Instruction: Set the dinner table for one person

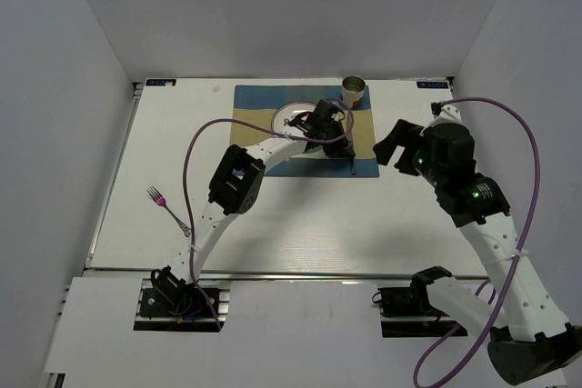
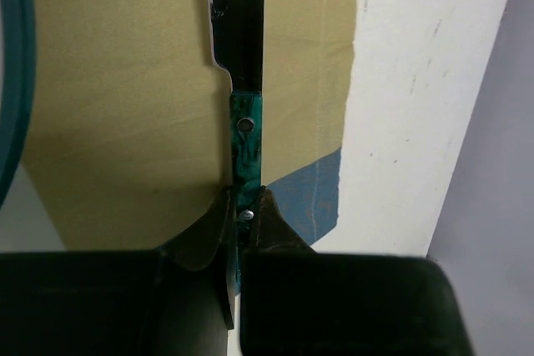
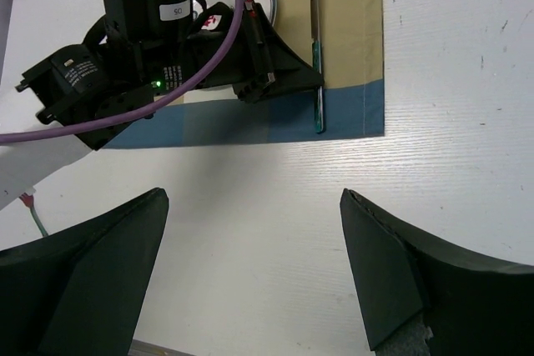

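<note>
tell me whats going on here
The left fingers grip the green-handled knife over the placemat, just right of the plate. A cup stands at the mat's far edge, and a fork lies out on the dinner table to the left. The right fingers hang open and empty nearby.

Top external: high and behind, looking down on the whole surface [image 1: 300,224].
Left wrist: close over the knife [image 2: 249,135], facing down.
Right wrist: farther off, sharing knife and placemat [image 3: 350,114].
</note>
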Controlling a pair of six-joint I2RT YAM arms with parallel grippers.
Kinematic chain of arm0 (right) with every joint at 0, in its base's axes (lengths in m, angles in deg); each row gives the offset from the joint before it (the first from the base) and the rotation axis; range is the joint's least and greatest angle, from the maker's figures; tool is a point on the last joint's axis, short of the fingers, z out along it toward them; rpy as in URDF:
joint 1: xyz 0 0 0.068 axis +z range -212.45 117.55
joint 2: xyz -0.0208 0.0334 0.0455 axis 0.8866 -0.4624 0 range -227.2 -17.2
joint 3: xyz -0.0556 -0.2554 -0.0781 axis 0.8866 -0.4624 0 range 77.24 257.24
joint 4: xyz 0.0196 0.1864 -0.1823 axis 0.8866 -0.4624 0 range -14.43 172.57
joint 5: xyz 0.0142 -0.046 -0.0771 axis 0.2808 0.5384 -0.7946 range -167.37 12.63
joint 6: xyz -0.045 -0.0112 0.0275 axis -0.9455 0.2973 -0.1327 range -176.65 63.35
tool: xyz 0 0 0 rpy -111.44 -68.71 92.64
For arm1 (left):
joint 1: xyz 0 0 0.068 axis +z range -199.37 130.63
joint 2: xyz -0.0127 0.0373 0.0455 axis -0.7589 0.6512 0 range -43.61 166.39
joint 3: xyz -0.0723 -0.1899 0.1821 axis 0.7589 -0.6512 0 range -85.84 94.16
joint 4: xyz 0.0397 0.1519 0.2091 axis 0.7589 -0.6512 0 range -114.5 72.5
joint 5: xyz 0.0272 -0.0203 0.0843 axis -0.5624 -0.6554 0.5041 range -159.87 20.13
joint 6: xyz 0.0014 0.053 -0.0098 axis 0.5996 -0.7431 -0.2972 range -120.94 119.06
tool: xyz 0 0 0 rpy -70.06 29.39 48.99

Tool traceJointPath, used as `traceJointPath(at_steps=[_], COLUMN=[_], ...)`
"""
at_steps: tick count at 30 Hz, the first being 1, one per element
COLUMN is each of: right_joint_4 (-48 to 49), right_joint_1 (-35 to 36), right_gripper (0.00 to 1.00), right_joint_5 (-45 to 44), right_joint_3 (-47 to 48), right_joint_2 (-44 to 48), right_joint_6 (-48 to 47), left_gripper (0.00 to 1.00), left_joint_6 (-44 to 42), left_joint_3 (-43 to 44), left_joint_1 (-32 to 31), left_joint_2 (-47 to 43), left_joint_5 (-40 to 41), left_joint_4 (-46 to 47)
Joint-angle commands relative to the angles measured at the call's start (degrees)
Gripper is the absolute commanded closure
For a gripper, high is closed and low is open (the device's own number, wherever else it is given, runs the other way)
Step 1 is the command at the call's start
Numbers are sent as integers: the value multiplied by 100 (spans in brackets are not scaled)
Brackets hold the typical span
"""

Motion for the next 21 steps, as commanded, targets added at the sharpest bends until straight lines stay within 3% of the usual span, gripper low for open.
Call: traceJointPath(at_steps=[1, 21], right_joint_4=[192, 324], right_joint_1=[7, -1], right_gripper=[11, 11], right_joint_5=[-5, 83], right_joint_3=[-63, -283], right_joint_2=[40, 31], right_joint_6=[-81, -72], left_gripper=[100, 100], left_joint_6=[120, 226], left_joint_3=[215, 223], left_joint_1=[-9, -9], left_joint_2=[-149, 114], left_joint_5=[-188, -302], left_joint_4=[384, 77])
